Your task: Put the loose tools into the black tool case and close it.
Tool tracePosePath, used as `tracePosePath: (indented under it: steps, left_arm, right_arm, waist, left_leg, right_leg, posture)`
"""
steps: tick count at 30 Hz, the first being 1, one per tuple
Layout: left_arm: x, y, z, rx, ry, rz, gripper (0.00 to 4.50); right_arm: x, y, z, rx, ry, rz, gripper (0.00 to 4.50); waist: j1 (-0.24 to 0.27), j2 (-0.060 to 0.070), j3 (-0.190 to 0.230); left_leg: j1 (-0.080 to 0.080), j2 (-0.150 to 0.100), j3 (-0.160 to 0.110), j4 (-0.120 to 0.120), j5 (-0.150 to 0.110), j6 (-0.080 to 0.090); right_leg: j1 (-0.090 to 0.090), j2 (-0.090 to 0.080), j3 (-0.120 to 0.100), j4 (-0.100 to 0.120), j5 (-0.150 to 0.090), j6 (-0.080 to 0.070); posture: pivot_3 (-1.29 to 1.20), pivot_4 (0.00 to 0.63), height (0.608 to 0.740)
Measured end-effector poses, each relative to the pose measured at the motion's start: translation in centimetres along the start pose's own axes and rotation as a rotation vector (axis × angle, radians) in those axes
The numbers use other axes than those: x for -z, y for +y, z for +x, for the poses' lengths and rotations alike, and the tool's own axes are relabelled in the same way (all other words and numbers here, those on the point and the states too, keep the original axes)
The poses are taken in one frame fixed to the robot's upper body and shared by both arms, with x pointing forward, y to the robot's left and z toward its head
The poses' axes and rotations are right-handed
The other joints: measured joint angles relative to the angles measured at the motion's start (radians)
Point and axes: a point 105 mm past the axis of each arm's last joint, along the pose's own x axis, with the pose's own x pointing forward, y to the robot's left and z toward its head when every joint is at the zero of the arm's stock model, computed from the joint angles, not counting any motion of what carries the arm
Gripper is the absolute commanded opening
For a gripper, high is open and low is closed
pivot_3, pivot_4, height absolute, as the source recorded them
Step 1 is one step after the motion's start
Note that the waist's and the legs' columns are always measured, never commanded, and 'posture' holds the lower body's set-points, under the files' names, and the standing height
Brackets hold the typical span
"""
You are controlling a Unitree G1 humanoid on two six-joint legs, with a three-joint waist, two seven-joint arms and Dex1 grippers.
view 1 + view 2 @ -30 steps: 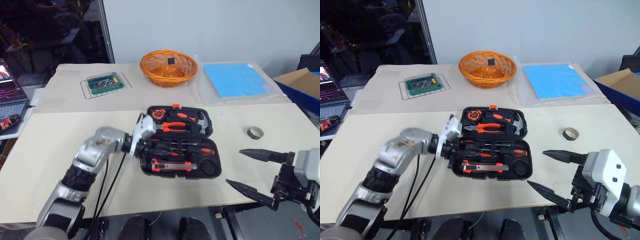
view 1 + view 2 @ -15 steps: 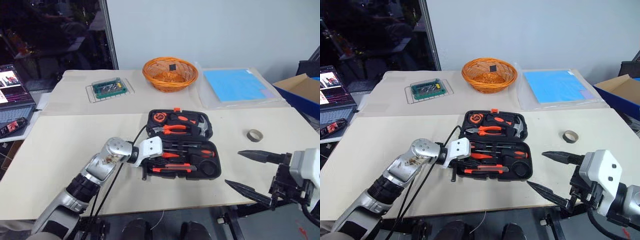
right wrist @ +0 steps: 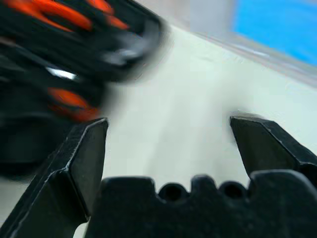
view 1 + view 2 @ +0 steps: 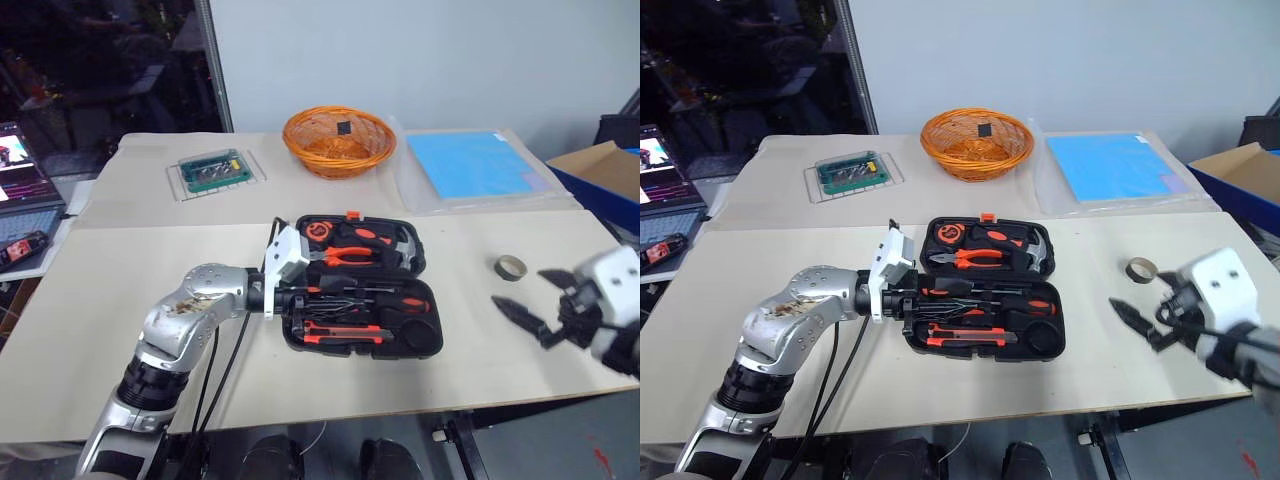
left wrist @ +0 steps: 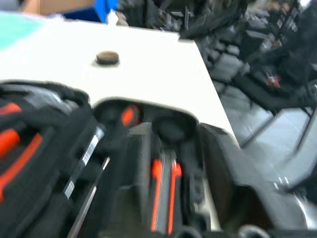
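Robot at a desk [image 4: 120, 300] with an open tool case [image 4: 362, 285], one tape roll [image 4: 511, 266] left outside it.

The black case lies open mid-desk, screwdrivers and a utility knife [image 4: 345, 334] already seated in its slots. The left gripper [image 4: 912, 300] sits at the case's left edge over the screwdriver slots; its jaws are slightly open, and nothing seems pinched. The right gripper [image 4: 545, 300] hovers near the desk's right edge, jaws spread wide and empty, just short of the small grey tape roll lying apart from the case. The step in hand looks like fetching that roll; next the right jaws must reach over it, pinch it, then carry it to the round pocket [image 4: 418, 334] before the lid is closed.
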Motion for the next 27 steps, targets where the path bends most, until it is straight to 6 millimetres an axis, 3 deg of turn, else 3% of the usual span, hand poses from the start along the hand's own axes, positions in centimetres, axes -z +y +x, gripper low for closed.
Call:
tracePosePath:
  steps: [2, 6, 9, 13, 15, 18, 22, 27]
  left_arm:
    - [-0.8, -0.2, 0.2, 0.002, -0.02, -0.006, 3.76]
    - [-1.4, -0.4, 0.4, 0.015, -0.03, -0.027, 3.76]
    - [-1.5, -0.2, 0.5, -0.003, -0.028, -0.022, 3.76]
    - [-1.7, 0.1, 0.7, -0.032, -0.029, 0.0, 3.76]
    - [-1.6, 0.3, 0.6, -0.052, -0.025, 0.002, 3.76]
    - [-1.4, 0.4, 0.4, -0.073, -0.025, -0.001, 3.8]
    - [-1.2, 0.5, 0.1, -0.109, -0.027, -0.001, 3.8]
    - [-0.7, 0.5, -0.4, -0.134, -0.015, -0.009, 3.8]
  right_arm:
    - [0.1, -0.6, 1.1, -0.008, 0.076, -0.073, 4.5]
    - [1.2, -2.0, 4.7, -0.078, 0.209, -0.061, 4.5]
    - [2.4, -2.0, 6.8, -0.157, 0.288, -0.027, 4.5]
    - [1.8, -3.1, 10.3, -0.18, 0.309, -0.021, 4.5]
    - [2.5, -3.8, 11.4, -0.171, 0.346, -0.029, 4.5]
    - [3.6, -4.4, 12.5, -0.162, 0.389, -0.027, 3.86]
    - [5.4, -5.1, 12.9, -0.16, 0.465, -0.023, 2.43]
    - [6.0, -5.2, 12.8, -0.174, 0.481, -0.017, 0.71]
  waist:
    - [-0.005, 0.0, 0.0]
    - [-0.017, -0.001, 0.002]
    - [-0.017, 0.0, 0.003]
    - [-0.026, 0.0, 0.005]
    - [-0.024, 0.0, 0.005]
    - [-0.021, 0.001, 0.006]
    - [-0.021, 0.002, 0.007]
    - [-0.031, 0.003, 0.007]
  left_leg:
    - [0.0, 0.0, 0.0, -0.001, 0.003, -0.005]
    - [0.0, 0.0, 0.001, -0.001, 0.003, -0.006]
    - [-0.001, 0.0, 0.001, -0.002, 0.004, -0.006]
    - [-0.001, -0.001, 0.003, -0.002, 0.004, -0.006]
    - [-0.001, -0.001, 0.003, -0.002, 0.004, -0.007]
    - [-0.002, -0.001, 0.003, -0.002, 0.005, -0.008]
    - [-0.002, -0.001, 0.003, -0.003, 0.005, -0.009]
    - [-0.001, -0.001, 0.002, -0.003, 0.007, -0.011]
  right_leg:
    - [0.0, 0.001, 0.0, 0.0, 0.0, 0.0]
    - [0.0, 0.002, 0.0, 0.0, 0.001, 0.002]
    - [-0.001, 0.002, 0.0, 0.0, 0.002, 0.006]
    - [-0.001, 0.002, 0.0, -0.001, 0.003, 0.008]
    - [-0.001, 0.002, -0.001, -0.001, 0.002, 0.008]
    - [-0.001, 0.002, -0.001, -0.002, 0.002, 0.008]
    - [-0.001, 0.002, -0.003, -0.002, 0.002, 0.008]
    - [0.0, 0.002, -0.003, -0.001, 0.003, 0.008]
  posture:
    - [0.0, 0.15, 0.74]
    - [0.0, 0.15, 0.74]
    - [0.0, 0.15, 0.74]
    - [0.0, 0.15, 0.74]
    - [0.0, 0.15, 0.74]
    - [0.0, 0.15, 0.74]
    - [0.0, 0.15, 0.74]
    - [0.0, 0.15, 0.74]
